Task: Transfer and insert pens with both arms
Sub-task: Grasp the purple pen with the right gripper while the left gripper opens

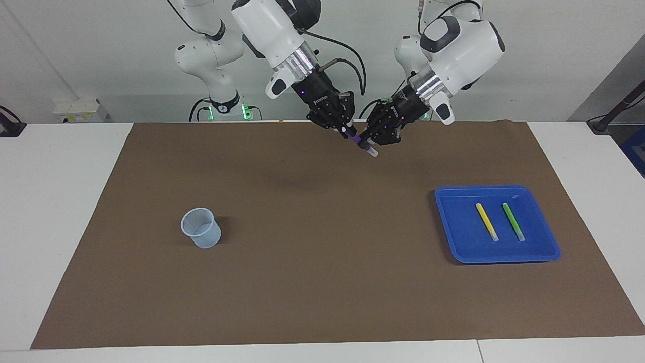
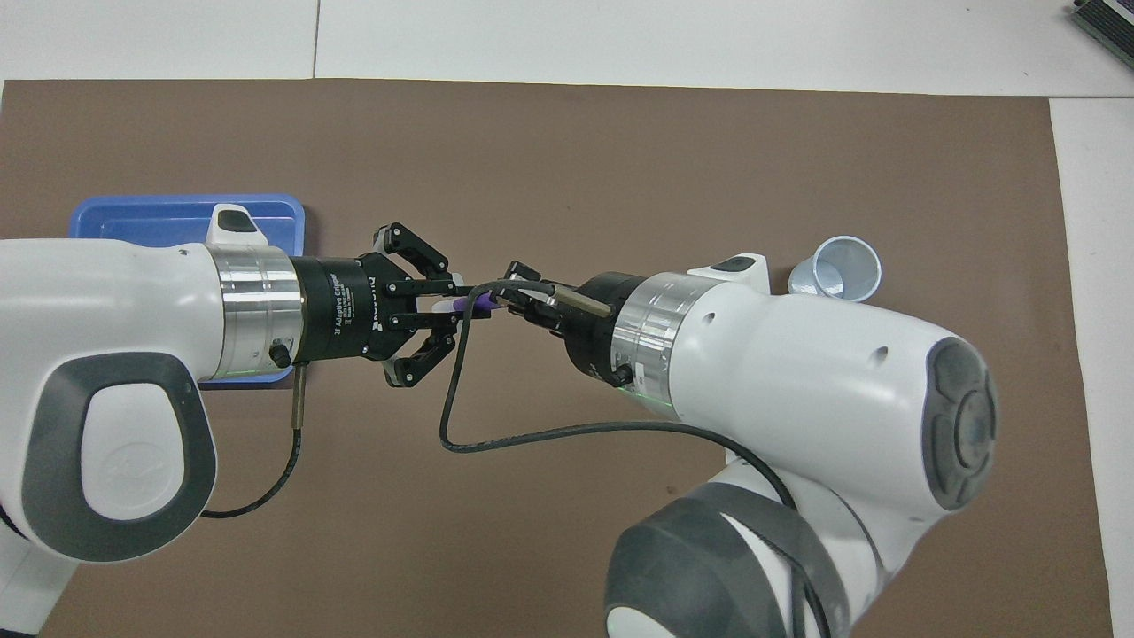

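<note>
A: Where's the purple pen (image 1: 359, 142)?
B: Midair over the brown mat's (image 1: 322, 282) middle, slim, tilted. Left gripper (image 1: 369, 139) and right gripper (image 1: 345, 130) both clamp it.

White lettering reading "2F Adaptive Gripper" runs along the black cylindrical body of the left gripper (image 2: 456, 306), at nine o'clock in the overhead view; its smaller print beneath is unreadable.
</note>
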Motion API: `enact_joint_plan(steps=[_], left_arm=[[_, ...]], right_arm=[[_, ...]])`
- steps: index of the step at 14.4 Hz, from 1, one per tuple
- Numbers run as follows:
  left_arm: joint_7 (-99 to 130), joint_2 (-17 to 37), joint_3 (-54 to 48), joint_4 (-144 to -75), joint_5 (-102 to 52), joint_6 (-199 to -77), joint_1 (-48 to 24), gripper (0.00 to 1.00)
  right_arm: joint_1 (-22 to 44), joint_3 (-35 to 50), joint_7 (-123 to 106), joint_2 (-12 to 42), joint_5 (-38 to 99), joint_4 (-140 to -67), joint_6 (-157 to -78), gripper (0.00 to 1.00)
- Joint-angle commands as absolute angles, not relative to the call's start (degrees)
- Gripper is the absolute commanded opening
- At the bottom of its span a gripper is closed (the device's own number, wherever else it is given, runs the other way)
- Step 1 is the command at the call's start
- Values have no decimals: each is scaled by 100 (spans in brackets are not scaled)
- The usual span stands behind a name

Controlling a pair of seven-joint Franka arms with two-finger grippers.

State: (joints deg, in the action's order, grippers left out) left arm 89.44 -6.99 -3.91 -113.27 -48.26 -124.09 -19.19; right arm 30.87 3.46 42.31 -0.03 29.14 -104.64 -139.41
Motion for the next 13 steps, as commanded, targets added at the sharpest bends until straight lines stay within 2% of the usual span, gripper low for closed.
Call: enact_joint_plan(steps=[1,2,3,4,7,13], left_arm=[[8894,-870,-334,-11531,-4843,-12454,-2039,0],[8938,-870,-334,-11531,-4843,-12454,-2039,39],[8930,-870,-334,-11523,-4843,-12445,-2039,96],[8912,-861,-334,-11488,-4843,-12428,-2013,100],[8894,-861,-308,-11461,-4843,-12331,-1960,100],[8536,-914,-290,-11470,-4205,-11666,-1697,100]], right_arm=[[2971,387,4017,44,3067,-10397,-13940,0],[2971,387,4025,44,3067,-10397,-13939,0],[2971,387,4017,44,3067,-10389,-13922,0],[2953,387,3956,44,3059,-10389,-13852,0],[2813,361,3343,35,2980,-10336,-13449,0],[1971,343,1041,26,2507,-9924,-11868,0]])
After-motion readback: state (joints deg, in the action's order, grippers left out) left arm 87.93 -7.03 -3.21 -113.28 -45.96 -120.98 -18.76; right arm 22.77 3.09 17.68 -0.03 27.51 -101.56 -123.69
